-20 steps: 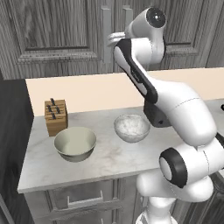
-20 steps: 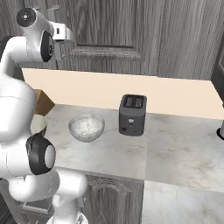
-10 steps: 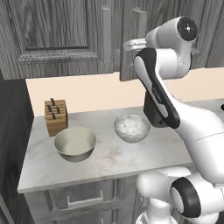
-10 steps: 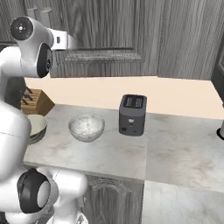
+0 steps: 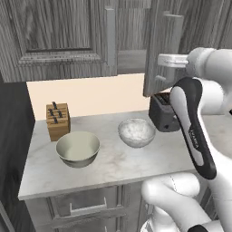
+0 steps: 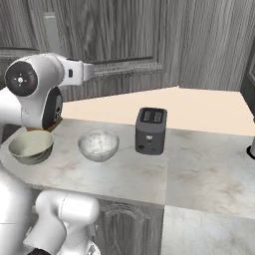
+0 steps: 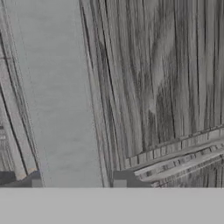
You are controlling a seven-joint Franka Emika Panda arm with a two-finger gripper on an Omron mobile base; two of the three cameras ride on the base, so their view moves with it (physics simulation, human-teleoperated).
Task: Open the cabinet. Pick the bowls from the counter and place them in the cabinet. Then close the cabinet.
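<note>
Right cabinet door ajar; both bowls on the surface.

The cabinet (image 5: 59, 41) hangs above the surface (image 5: 113, 165); its left door is flush and its right door (image 5: 165, 50) stands swung outward, with the arm's hand against that door's bar handle (image 5: 173, 27). The end effector (image 7: 78, 181) faces the handle at close range in the hand view, where its fingers can be seen apart. The beige-olive bowl (image 5: 78, 148) sits near the front left edge, just in front of the knife block (image 5: 58, 120). The marbled bowl (image 5: 136, 132) sits mid-surface, between the beige-olive bowl and the toaster (image 5: 162, 112), apart from both. Both bowls are upright.
</note>
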